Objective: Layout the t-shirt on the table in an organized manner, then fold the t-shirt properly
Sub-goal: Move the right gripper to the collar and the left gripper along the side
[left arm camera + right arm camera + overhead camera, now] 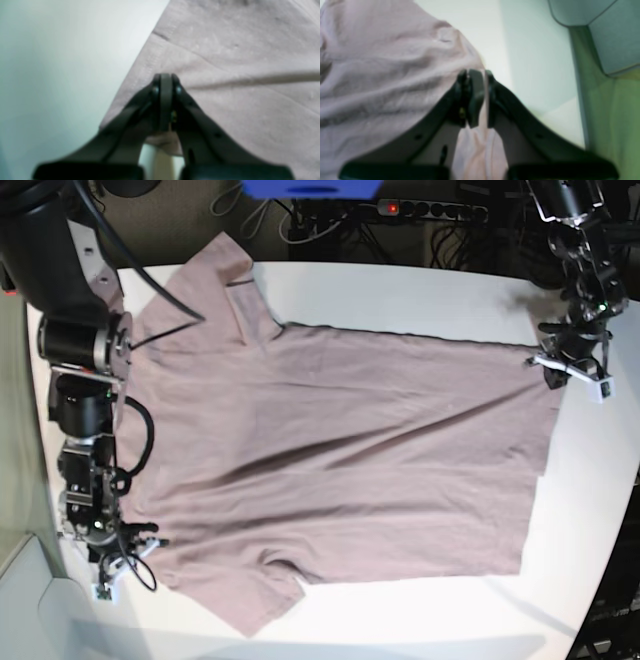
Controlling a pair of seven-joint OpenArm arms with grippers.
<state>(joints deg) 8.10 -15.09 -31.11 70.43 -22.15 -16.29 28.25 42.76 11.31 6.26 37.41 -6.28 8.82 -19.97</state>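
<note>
The t-shirt lies spread flat across the white desk, dusty pink, with its neck end toward the right arm's side of the base view and its hem toward the left arm's side. One sleeve reaches the far edge of the desk; the other lies at the near edge. Long shallow creases run across the body. The right claw pinches a fold of the pink cloth between its jaws — the fabric passes through them. The left claw sits at the hem corner, jaws pressed together; whether cloth is caught between them I cannot tell.
</note>
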